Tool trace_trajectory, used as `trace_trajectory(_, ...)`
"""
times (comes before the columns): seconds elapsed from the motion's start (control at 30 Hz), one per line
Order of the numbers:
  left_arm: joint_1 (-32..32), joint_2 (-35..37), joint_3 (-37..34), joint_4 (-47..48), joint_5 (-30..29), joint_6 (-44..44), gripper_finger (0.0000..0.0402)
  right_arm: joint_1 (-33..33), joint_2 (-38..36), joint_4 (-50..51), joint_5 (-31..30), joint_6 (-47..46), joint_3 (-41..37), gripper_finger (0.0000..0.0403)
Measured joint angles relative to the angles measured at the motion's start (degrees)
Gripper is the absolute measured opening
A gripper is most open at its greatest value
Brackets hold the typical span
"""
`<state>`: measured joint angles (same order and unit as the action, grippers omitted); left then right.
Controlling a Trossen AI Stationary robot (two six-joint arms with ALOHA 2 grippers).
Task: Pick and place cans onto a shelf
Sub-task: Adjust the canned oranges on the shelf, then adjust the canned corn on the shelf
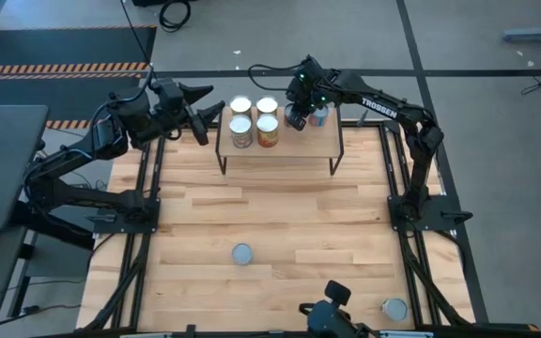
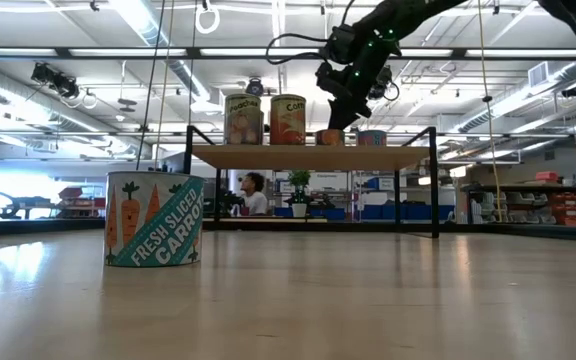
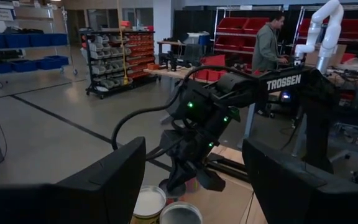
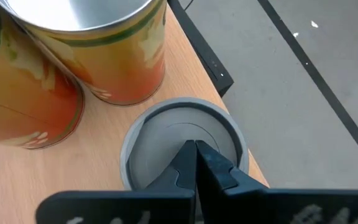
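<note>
The shelf stands at the table's far middle. Several cans stand upright on it: tall orange and tan ones at its left end, also seen in the low view, and a bluish short can at its right. My right gripper is shut, with its tips over the grey top of another short can beside the tall ones. That can also shows in the low view. My left gripper is open and empty, just off the shelf's left end. My right gripper's shut fingertips point down over the middle of the short can's grey top. The can stands upright on the shelf. I cannot tell whether the tips touch the top.
A carrot-labelled can stands on the table's near middle, also seen in the high view. Another can stands at the near right. Bare tabletop lies between these and the shelf. A person stands in the room beyond.
</note>
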<state>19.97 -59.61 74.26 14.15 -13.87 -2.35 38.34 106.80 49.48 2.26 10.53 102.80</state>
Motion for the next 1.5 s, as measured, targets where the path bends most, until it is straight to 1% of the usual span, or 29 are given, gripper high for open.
trace_trajectory(0.1, 0.0, 0.0, 0.0, 0.0, 0.0, 0.0, 0.0274, 0.0, 0.0, -0.3, -2.3, 0.0, 0.0, 0.0005)
trace_trajectory(0.2, 0.0, 0.0, 0.0, 0.0, 0.0, 0.0, 0.0274, 0.0, 0.0, -0.2, -2.6, 0.1, 0.0, 0.0005)
trace_trajectory(0.5, 0.0, 0.0, 0.0, 0.0, 0.0, 0.3, 0.0274, 0.0, -0.9, -0.1, -2.5, -0.3, -0.2, 0.0005)
trace_trajectory(0.77, 0.0, 0.0, 0.0, 0.0, -0.7, 1.5, 0.0274, 0.0, -5.6, -2.3, -0.9, -2.8, -0.1, 0.0005)
trace_trajectory(0.9, 0.0, 0.0, 0.0, 0.0, -0.7, 1.5, 0.0274, 1.8, -8.4, 4.0, -1.0, -3.0, -0.1, 0.0005)
trace_trajectory(1.07, 0.0, 0.1, 0.0, 0.0, -0.7, 1.5, 0.0274, 5.6, -9.0, 10.8, -1.3, -3.1, -0.1, 0.0005)
trace_trajectory(1.23, -0.2, 0.0, 0.0, 0.2, -0.7, 1.5, 0.0274, 8.0, -8.2, 12.7, 1.6, -3.5, -0.1, 0.0005)
trace_trajectory(1.37, -0.6, 0.0, 0.0, 0.3, -0.7, 1.6, 0.0274, 8.0, -7.4, 14.9, 3.4, -3.0, -0.1, 0.0005)
trace_trajectory(1.5, -0.7, 0.0, 0.0, 0.4, -0.6, 1.6, 0.0274, 7.9, -7.4, 14.3, 5.4, -3.0, -1.4, 0.0005)
